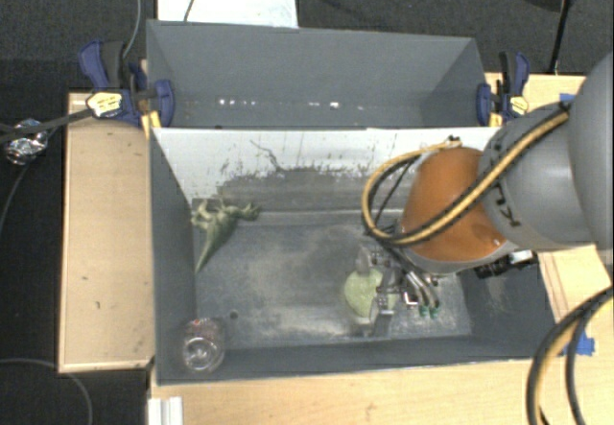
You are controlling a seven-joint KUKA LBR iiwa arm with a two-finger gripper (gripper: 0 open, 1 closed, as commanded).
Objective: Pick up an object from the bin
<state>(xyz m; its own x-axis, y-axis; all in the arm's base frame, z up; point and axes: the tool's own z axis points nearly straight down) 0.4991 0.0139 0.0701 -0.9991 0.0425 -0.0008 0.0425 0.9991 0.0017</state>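
Green dinosaur (219, 220), pale-green lump (360, 295), clear cup (202, 346), one each; gripper (395, 298) state indiscernible.

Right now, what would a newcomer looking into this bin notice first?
The big arm with its orange wrist cover, reaching in from the right, low over a pale green lump on the floor of the bin at front right. Next, a green toy dinosaur by the left wall towards the back, and a small clear cup-like thing in the front left corner.
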